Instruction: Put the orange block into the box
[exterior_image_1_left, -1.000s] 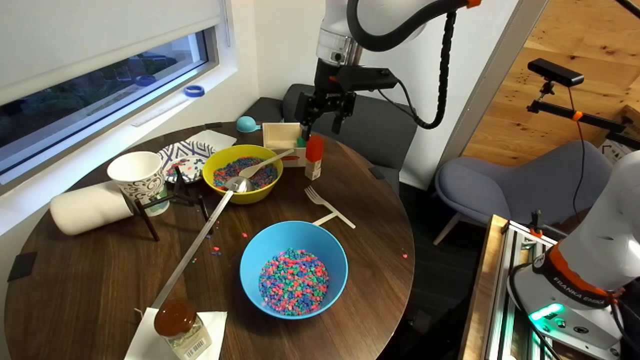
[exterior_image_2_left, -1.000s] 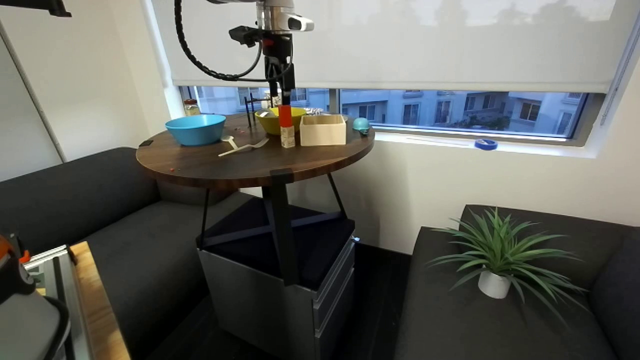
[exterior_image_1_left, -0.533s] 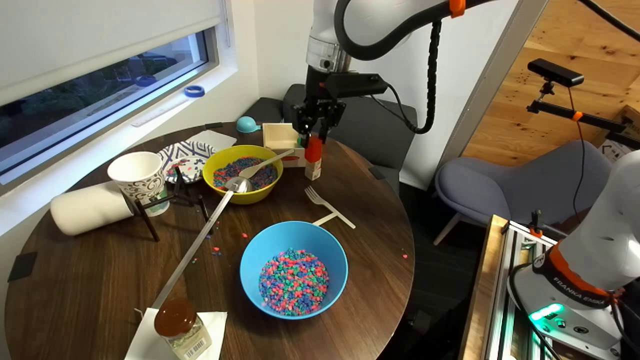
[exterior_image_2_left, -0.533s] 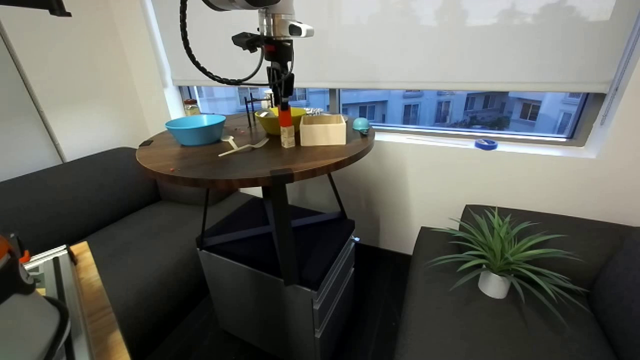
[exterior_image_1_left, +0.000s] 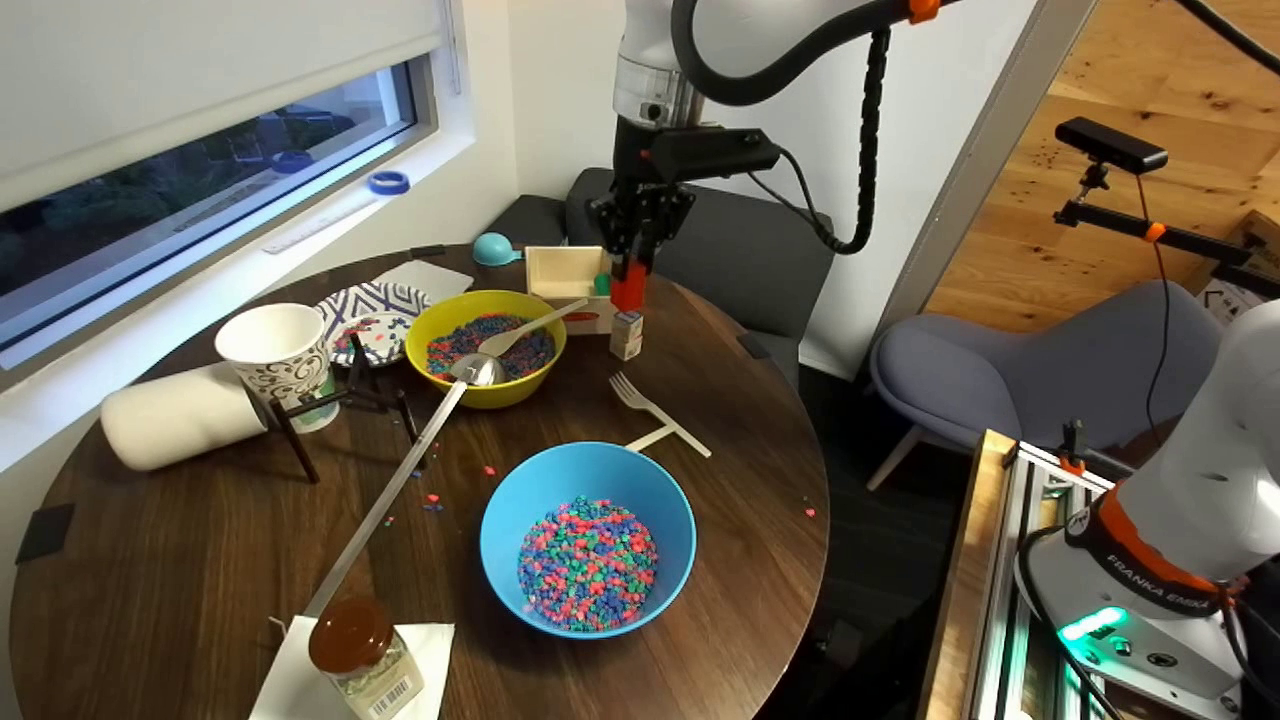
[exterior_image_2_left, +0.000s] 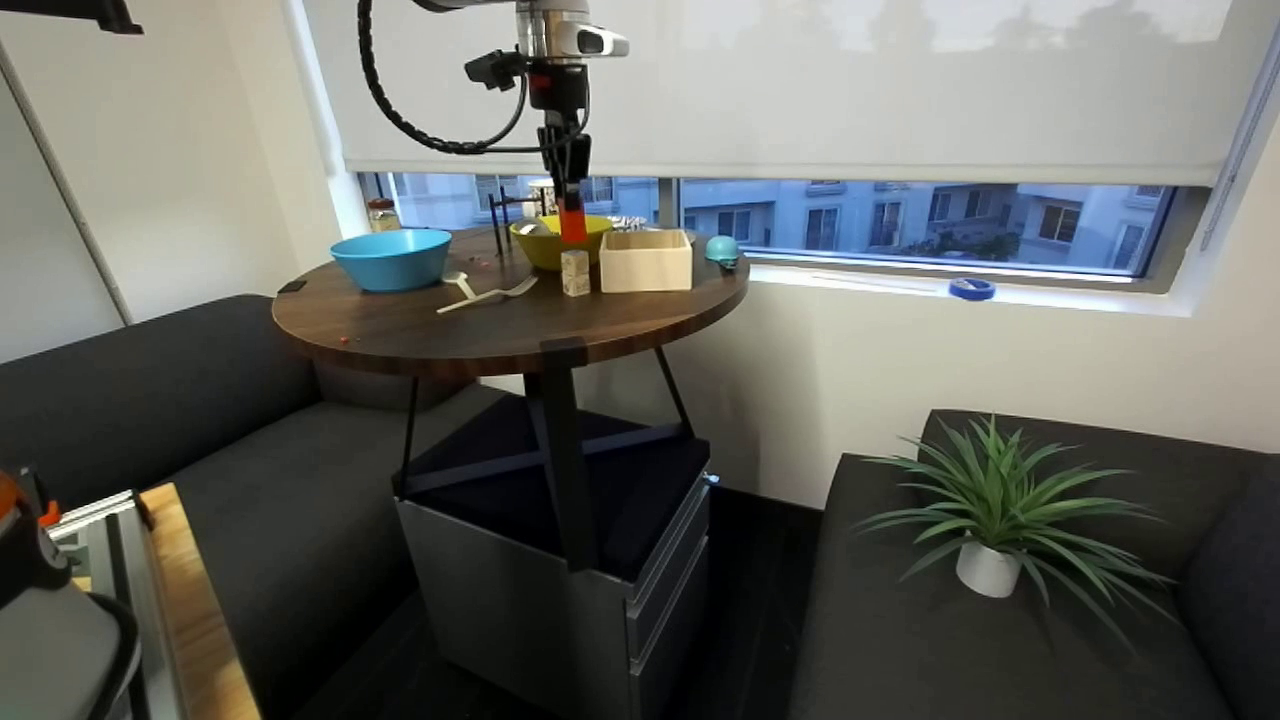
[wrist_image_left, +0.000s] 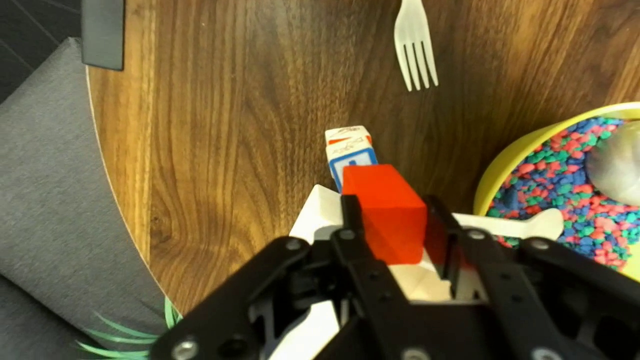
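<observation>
Pick complete: gripper (exterior_image_1_left: 632, 264) clamps the orange block (wrist_image_left: 387, 215) clear above pale cubes (exterior_image_2_left: 575, 273) near the table edge (exterior_image_2_left: 480, 361); placement in the box (exterior_image_2_left: 646, 268) remains.

Arm (exterior_image_1_left: 775, 28) reaches in from the top of both exterior views; your wrist (exterior_image_1_left: 655, 95) hangs close to vertical, gripper (wrist_image_left: 392, 207) pointing down. Wrist view has you clamped: fingers (wrist_image_left: 365, 260) either side of the orange block (wrist_image_left: 387, 222), roughly parallel, spread by its thickness. Your fingertips sit partway along it, lower end sticking out past them. Wrist camera (exterior_image_1_left: 715, 152) juts sideways off your wrist. Dark hose (exterior_image_1_left: 740, 90) loops across your upper link in an exterior view, its ribbed stretch hanging beside the wrist. Your base (exterior_image_1_left: 1180, 632) sits at the frame edge in both exterior views, status light (exterior_image_1_left: 1092, 622) lit green in an exterior view.
</observation>
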